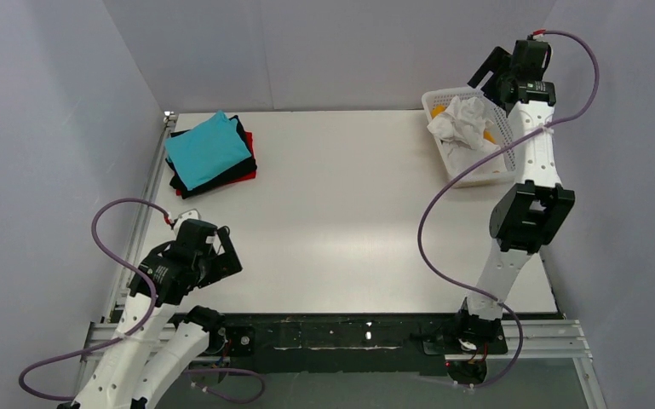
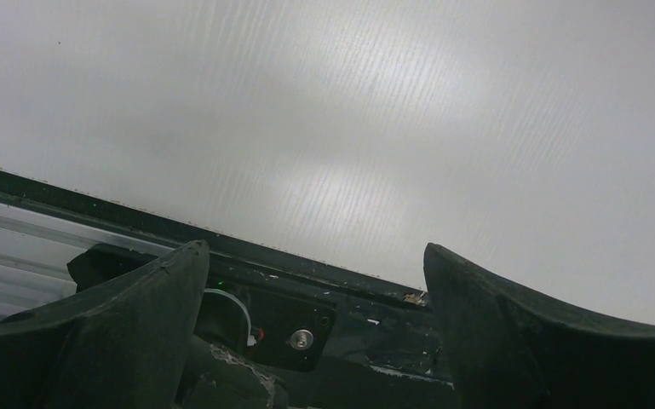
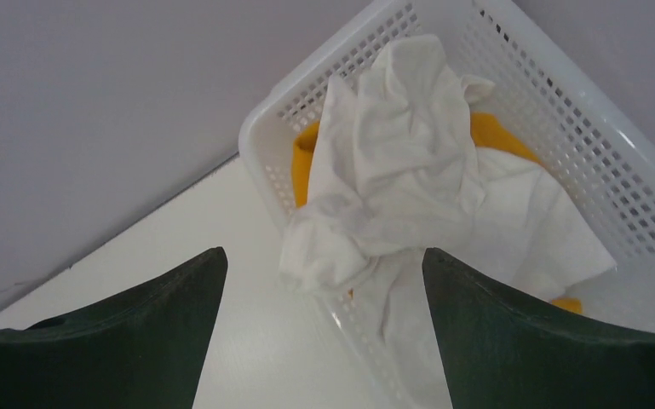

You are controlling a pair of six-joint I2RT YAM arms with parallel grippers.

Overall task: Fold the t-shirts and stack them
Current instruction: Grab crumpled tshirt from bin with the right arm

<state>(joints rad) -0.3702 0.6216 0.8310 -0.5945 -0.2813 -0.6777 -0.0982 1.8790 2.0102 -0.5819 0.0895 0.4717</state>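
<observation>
White arms (image 1: pixel 535 158), black joints (image 1: pixel 530 215), purple cables (image 1: pixel 420 230)

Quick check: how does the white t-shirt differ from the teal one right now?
The white t-shirt is crumpled, spilling over the basket rim; the teal t-shirt lies folded flat. White covers an orange t-shirt, far right; teal tops a black t-shirt and a red t-shirt, far left. Neither is gripped.

A white table (image 1: pixel 349 221) stood boxed in by plain, pale grey walls (image 1: pixel 324 51) at the back and both sides. Metal rails (image 1: pixel 554 338) ran along its near edge. The light was soft and even.
</observation>
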